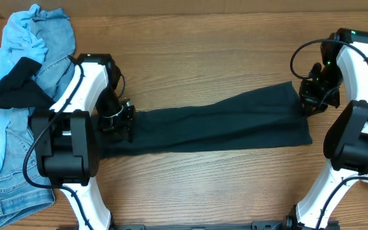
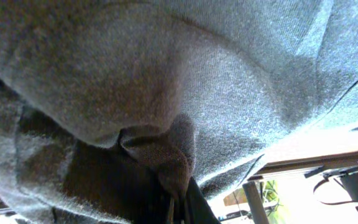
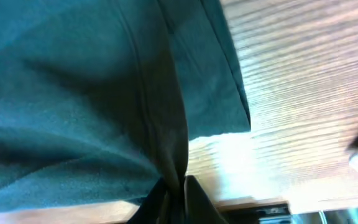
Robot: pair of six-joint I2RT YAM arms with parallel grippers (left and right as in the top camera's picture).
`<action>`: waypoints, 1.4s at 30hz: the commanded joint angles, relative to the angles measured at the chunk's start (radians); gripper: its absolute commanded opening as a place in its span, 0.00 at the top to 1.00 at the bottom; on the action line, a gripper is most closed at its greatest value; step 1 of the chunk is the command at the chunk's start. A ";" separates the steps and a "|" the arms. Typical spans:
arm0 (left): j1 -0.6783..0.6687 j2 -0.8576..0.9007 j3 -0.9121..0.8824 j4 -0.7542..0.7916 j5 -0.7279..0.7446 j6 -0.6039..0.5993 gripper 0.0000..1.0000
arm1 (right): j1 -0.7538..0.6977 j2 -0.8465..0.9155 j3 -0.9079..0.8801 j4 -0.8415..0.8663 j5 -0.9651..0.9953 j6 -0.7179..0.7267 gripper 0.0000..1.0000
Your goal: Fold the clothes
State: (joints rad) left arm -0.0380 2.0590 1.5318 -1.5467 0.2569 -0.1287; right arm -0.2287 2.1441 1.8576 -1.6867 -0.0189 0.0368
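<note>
Right now, your black garment (image 1: 216,124) lies as one long, narrow band across the middle of the wooden table (image 1: 203,57). It runs from 9 o'clock to 3 o'clock, and the right end is wider and sits a little toward 2 o'clock.

Your left gripper (image 1: 121,121) is at the band's 9 o'clock end. Its fingers are pressed together on a pinched fold, and the left wrist view shows the knit cloth bunched right down into them.

Your right gripper (image 1: 308,102) is at the 3 o'clock end. In its wrist view a ridge of fabric is drawn in between the fingers, but they are opening now.

The band looks stretched between your two grippers and rests on the wood along its length.

At the table's 9 to 10 o'clock corner you have a heap of light-blue denim (image 1: 24,51). A smaller black piece (image 1: 15,89) lies on top of it, well apart from the band.
</note>
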 commanded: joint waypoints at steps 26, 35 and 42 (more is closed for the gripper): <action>-0.003 -0.025 -0.023 0.063 -0.005 0.002 0.53 | -0.005 -0.032 -0.219 0.318 -0.128 -0.027 0.74; -0.003 -0.025 -0.023 0.143 -0.005 0.001 0.57 | -0.024 -0.032 -0.220 0.189 -0.023 0.002 0.96; -0.002 -0.025 -0.023 0.143 -0.040 0.001 0.57 | -0.086 -0.032 -0.227 0.123 0.041 0.090 0.96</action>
State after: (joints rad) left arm -0.0380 2.0590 1.5131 -1.4052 0.2352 -0.1287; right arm -0.2913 2.1410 1.6394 -1.5387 -0.0170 0.0830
